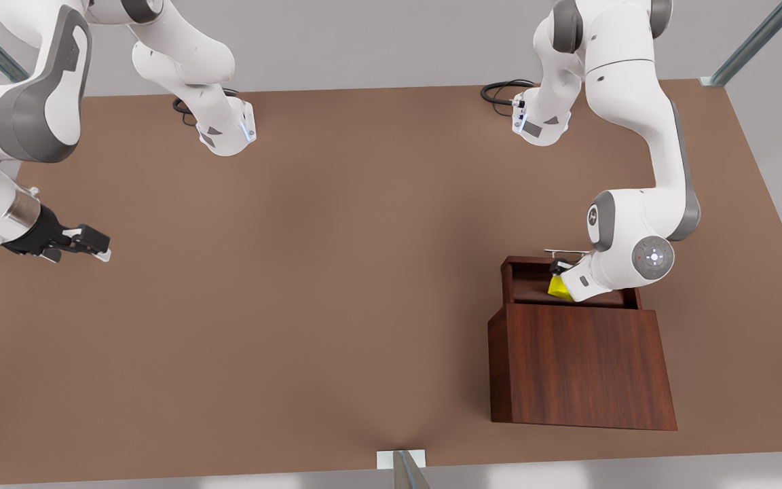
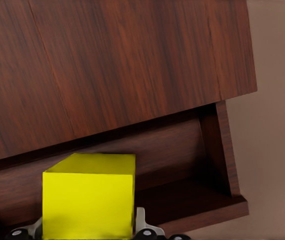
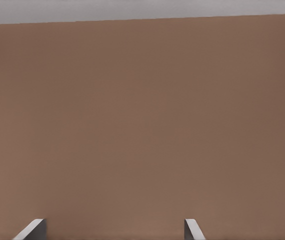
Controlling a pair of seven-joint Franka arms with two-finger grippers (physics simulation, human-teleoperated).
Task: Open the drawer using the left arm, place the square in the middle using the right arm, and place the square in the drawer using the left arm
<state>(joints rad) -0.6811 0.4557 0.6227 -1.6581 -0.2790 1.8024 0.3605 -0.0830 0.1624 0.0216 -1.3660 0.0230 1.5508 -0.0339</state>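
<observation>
A brown tabletop [image 1: 337, 285] held a dark wooden cabinet [image 1: 581, 367] on the front view's right, its drawer [image 1: 527, 282] pulled out. The left arm [image 1: 642, 136] reached down over the drawer, and the left gripper [image 1: 561, 275] gripped the yellow square [image 2: 88, 196] between its fingers, above the drawer's floor. The right gripper [image 1: 96, 246] waited with fingers spread wide, well apart, over bare table at the front view's left.

Left tool [image 1: 558, 270] reaches down, fingers clamped — right tool [image 1: 96, 246] waits aside, fingers spread.
</observation>
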